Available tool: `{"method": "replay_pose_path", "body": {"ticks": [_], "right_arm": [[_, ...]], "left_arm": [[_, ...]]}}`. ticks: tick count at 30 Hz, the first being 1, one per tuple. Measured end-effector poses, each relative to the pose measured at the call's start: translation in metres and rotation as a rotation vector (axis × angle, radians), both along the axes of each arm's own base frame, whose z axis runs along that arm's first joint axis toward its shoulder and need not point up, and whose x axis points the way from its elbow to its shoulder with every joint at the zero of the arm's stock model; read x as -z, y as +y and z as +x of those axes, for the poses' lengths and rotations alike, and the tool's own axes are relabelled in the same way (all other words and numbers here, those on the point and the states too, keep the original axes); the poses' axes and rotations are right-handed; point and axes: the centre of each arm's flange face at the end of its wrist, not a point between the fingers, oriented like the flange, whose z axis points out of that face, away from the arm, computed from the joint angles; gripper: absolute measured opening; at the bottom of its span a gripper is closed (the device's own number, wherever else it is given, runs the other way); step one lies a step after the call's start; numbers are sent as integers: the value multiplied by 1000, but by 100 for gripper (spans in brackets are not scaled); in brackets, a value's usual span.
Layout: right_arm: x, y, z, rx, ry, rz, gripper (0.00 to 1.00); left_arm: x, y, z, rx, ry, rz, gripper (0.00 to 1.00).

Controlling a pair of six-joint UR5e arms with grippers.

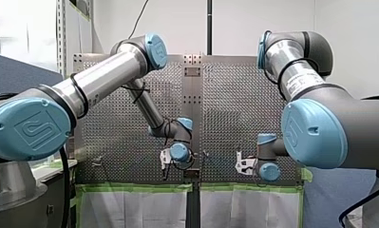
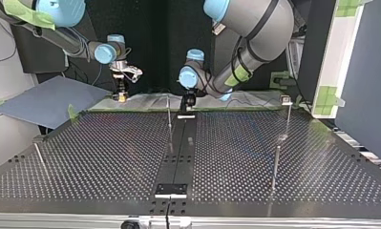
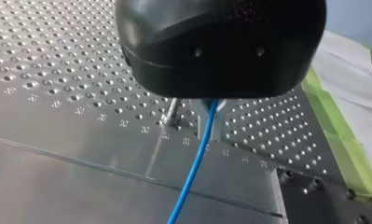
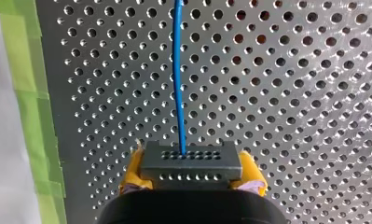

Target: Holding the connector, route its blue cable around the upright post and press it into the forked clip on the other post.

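Pinching the connector (image 4: 191,162) between yellow pads (image 4: 132,169), my right gripper (image 4: 192,173) holds it over the perforated table (image 4: 291,93). The blue cable (image 4: 178,84) runs ahead from it. My left gripper (image 3: 219,51) is masked by its own black housing, so its state cannot be told. The cable emerges beneath it, beside a post (image 3: 173,111).

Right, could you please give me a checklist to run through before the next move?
1. Connector clamped in my right pincer: ok.
2. Blue cable seated in the connector: ok.
3. Cable routed around the post by my left pincer: cannot tell; it passes beside it.
4. Cable pressed into the clip at the top view's right: not ok, none shows there.
5. Hold of my left pincer on the cable: cannot tell.
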Motion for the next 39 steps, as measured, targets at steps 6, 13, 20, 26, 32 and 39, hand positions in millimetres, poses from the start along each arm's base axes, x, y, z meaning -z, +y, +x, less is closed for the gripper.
{"method": "replay_pose_path", "body": {"ticks": [6, 13, 20, 26, 32, 39], "right_arm": [[-4, -11, 3, 0, -3, -10, 0], [-11, -25, 5, 3, -3, -18, 0], [-17, -41, 5, 11, -3, -32, 0], [-9, -50, 4, 16, 3, -31, 0], [10, -56, 4, 16, 37, -2, 0], [29, -68, 2, 30, 63, 5, 0]], "left_arm": [[0, 0, 0, -3, -3, 1, 2], [0, 3, 2, -18, -5, -1, 2], [-1, 5, 6, -17, -6, 0, 2], [-1, 8, 9, -11, -5, 4, 2], [-2, 10, 12, -15, -4, 6, 2], [-2, 13, 13, -22, -2, 10, 2]]}}
